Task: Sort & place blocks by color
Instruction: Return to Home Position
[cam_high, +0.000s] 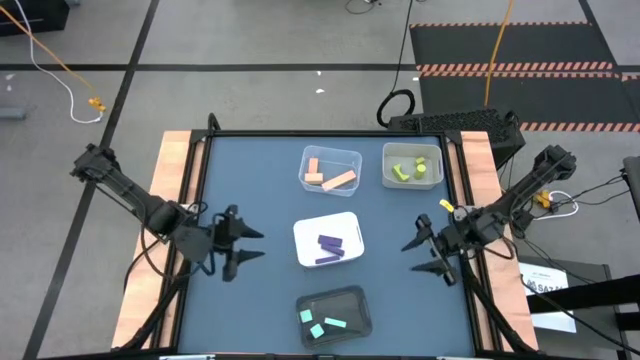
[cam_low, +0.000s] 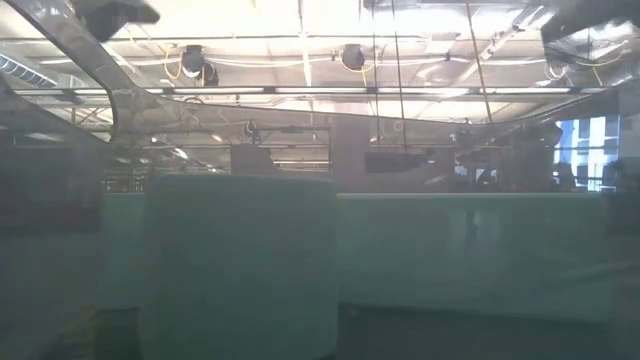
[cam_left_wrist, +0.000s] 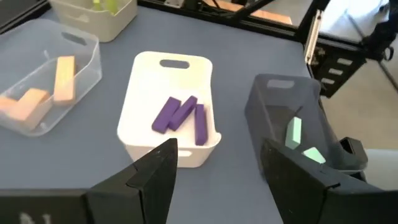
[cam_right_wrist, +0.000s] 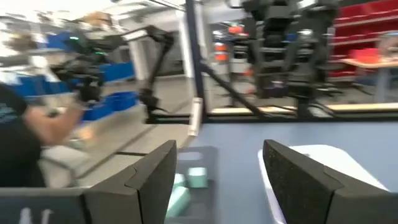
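Note:
Salmon-orange blocks lie in the clear tray at the far middle. Yellow-green blocks lie in the grey-beige tray to its right. Purple bars lie in the white tray at the centre; the left wrist view shows them too. Light teal blocks lie in the black tray near the front edge. My left gripper hovers open at the table's left, my right gripper open at its right. Neither touches anything.
The four trays stand down the middle of the blue table top, with bare surface to either side. In the right wrist view a person's arm shows beyond the table. Something dark grey-green and close fills much of the low view.

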